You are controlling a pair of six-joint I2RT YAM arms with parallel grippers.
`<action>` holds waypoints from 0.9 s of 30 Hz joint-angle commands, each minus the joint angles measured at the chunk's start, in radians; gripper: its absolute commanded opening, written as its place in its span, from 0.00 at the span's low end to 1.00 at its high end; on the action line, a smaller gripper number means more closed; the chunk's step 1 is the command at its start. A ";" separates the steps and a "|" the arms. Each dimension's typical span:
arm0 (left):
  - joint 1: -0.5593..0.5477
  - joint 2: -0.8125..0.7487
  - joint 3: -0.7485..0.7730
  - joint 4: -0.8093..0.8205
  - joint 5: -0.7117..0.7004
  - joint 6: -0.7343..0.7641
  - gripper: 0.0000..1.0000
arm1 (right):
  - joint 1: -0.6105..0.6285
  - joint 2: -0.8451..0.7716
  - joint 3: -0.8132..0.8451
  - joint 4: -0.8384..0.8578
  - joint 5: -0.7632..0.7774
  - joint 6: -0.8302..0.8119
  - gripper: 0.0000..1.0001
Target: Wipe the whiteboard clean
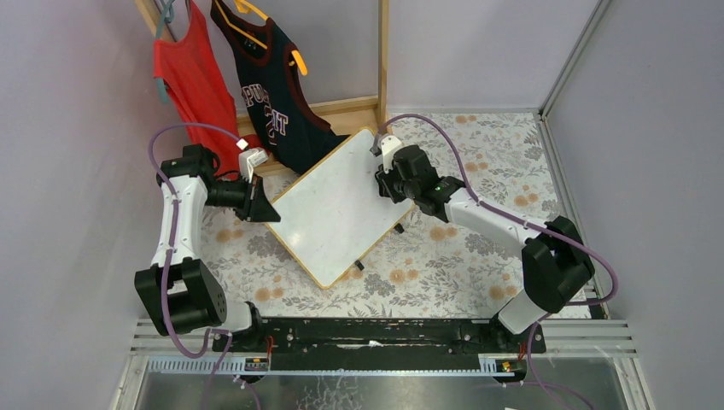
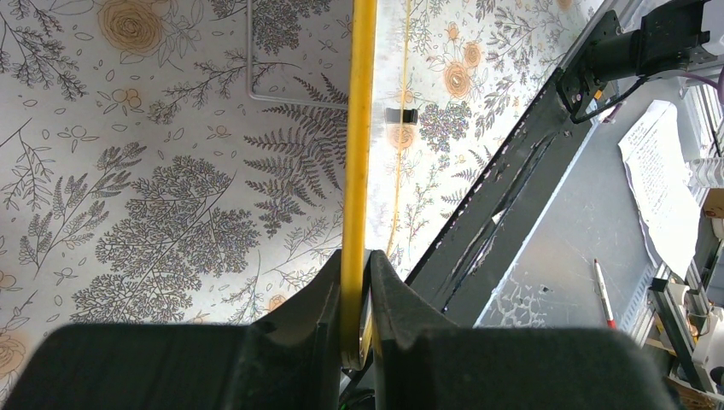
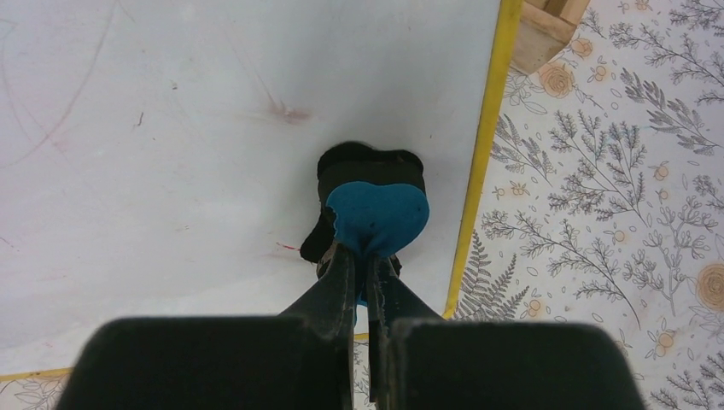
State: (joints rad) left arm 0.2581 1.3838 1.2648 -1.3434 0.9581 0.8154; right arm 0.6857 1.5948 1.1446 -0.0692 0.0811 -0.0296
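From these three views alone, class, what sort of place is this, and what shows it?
Probably a robot test cell: left arm and right arm bolted to a black rail, plain walls closing in a floral table, the whiteboard and hung jerseys as props.

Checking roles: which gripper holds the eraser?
The right gripper, pinching the blue eraser on the whiteboard; the left gripper clamps its edge.

Left hand (image 2: 354, 258) tight around the whiteboard's (image 2: 363, 128) thin yellow edge, above floral tablecloth (image 2: 154, 213).
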 commanded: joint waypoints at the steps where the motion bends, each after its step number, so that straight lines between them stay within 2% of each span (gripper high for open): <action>1: -0.003 -0.012 -0.011 0.077 -0.093 0.033 0.00 | 0.009 -0.025 -0.011 -0.024 -0.053 0.019 0.00; 9: -0.006 -0.012 -0.011 0.082 -0.091 0.024 0.00 | 0.136 -0.010 -0.016 -0.031 -0.058 0.026 0.00; 16: -0.007 -0.015 -0.021 0.087 -0.093 0.022 0.00 | 0.155 0.010 -0.008 -0.027 -0.026 0.037 0.00; 27: -0.007 -0.011 -0.023 0.088 -0.093 0.026 0.00 | -0.037 0.045 -0.021 0.011 0.031 0.009 0.00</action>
State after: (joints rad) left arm 0.2558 1.3804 1.2598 -1.3285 0.9577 0.7979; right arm 0.7219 1.6260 1.1305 -0.0978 0.0418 -0.0032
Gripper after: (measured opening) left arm 0.115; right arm 0.037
